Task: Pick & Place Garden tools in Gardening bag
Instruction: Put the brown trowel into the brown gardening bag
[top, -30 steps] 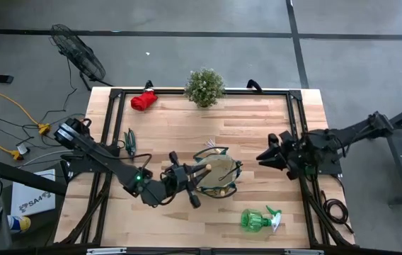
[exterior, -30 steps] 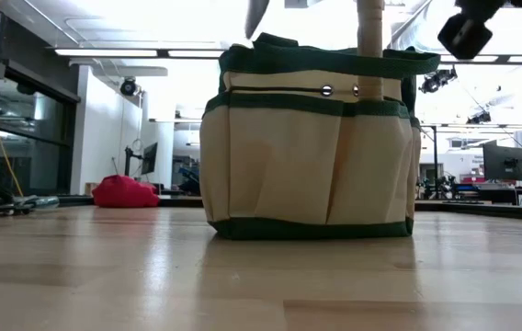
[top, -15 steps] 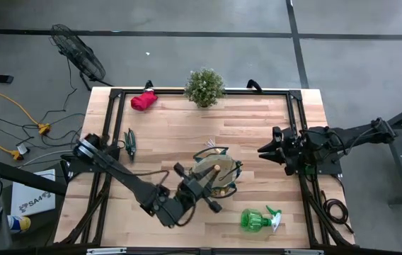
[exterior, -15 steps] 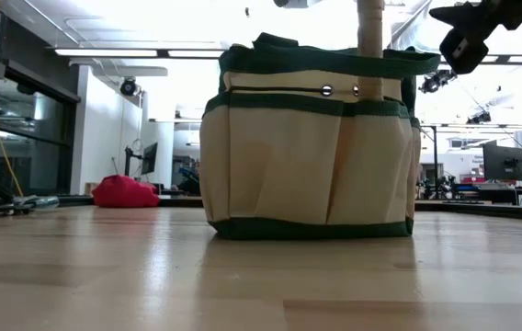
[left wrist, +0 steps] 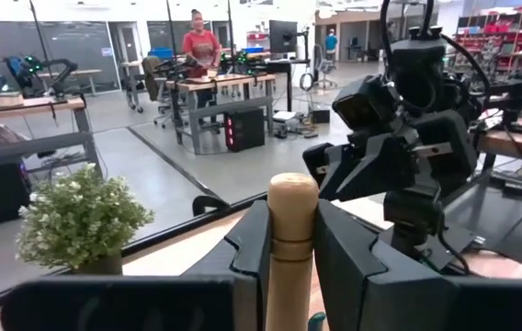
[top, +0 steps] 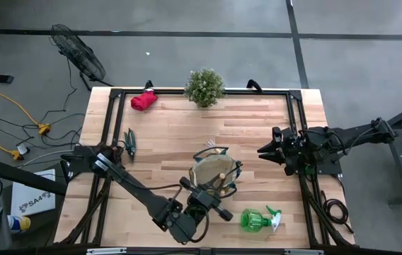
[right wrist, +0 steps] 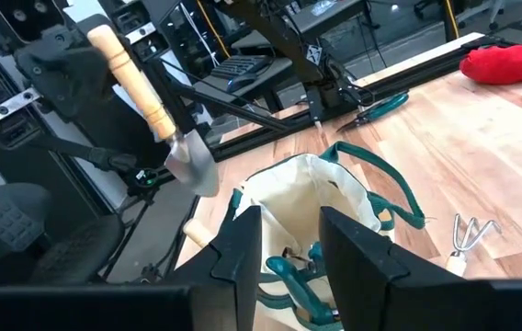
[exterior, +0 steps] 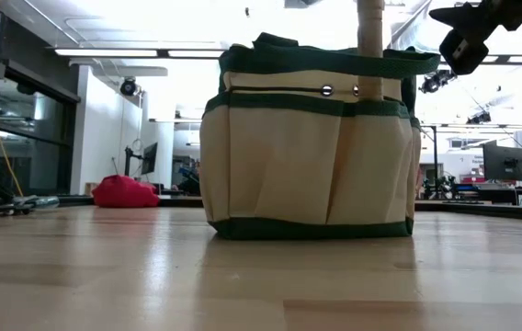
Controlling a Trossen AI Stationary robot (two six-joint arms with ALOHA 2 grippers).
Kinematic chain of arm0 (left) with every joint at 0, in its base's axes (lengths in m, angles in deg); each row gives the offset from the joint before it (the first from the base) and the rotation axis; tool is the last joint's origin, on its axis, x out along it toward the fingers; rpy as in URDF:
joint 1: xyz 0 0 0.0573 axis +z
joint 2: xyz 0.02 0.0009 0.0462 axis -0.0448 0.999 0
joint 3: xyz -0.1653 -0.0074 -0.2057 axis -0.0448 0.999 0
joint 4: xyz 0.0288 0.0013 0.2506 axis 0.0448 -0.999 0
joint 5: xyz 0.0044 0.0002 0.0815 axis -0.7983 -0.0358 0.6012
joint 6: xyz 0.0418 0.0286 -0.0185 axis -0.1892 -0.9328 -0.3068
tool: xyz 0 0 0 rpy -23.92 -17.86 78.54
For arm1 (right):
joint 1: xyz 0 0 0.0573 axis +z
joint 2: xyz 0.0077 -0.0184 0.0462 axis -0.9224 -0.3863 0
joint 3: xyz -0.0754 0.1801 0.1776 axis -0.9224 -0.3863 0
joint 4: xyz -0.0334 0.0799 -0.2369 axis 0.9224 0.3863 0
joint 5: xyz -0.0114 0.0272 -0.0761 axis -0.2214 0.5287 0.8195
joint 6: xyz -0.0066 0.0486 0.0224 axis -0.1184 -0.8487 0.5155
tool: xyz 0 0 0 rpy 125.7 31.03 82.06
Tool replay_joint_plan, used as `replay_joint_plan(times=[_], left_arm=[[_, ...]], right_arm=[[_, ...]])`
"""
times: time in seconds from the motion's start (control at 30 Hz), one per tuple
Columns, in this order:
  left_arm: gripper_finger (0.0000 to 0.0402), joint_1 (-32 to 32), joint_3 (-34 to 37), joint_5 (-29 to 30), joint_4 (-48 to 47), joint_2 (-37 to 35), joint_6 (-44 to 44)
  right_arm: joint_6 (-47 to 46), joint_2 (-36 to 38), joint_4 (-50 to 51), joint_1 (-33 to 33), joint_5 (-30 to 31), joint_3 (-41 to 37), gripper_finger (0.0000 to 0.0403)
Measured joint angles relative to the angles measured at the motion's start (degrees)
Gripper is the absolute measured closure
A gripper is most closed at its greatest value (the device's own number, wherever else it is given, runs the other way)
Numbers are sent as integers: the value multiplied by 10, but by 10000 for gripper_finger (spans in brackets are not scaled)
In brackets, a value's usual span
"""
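1. The left gripper (top: 219, 190) is clamped on the wooden handle of a trowel (right wrist: 155, 115). It holds the trowel in the air just beside the gardening bag (top: 215, 176), at the bag's front rim.
2. The trowel's metal blade points down, close above the bag's open top but not in it.
3. The right gripper (top: 263, 154) waits in the air past the far side of the bag from the left gripper, near the table's side rail. Its fingers (right wrist: 243, 248) stand a little apart and hold nothing.
4. There is bare wood between the bag and the right gripper.
5. The green spray bottle (top: 256, 219) lies on its side near the left gripper, close to the table's front edge.
6. The pruning shears (top: 129, 142) lie well away from the left gripper, by the table's side rail next to the left arm's base.
7. The red glove bundle (top: 143, 100) and a potted plant (top: 204, 87) sit along the table's back edge, far from both grippers.
8. A white box (top: 32, 200) on the floor has dark letters, too small to read.
9. The table (top: 257, 120) is pale wood planks with a black frame (top: 173, 92). The floor around it is grey, and a fan (top: 77, 51) stands there.
10. Behind the table is a big room with desks, and a person (left wrist: 199, 46) stands far off.
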Motion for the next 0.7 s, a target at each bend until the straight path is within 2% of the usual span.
replay_joint_plan(times=[0.47,0.7], left_arm=[[348,-16,0,1,0,2,8],[348,-28,15,-1,-16,2,55]], right_arm=[[0,-1,0,0,0,0,300],[0,-1,0,0,0,0,300]])
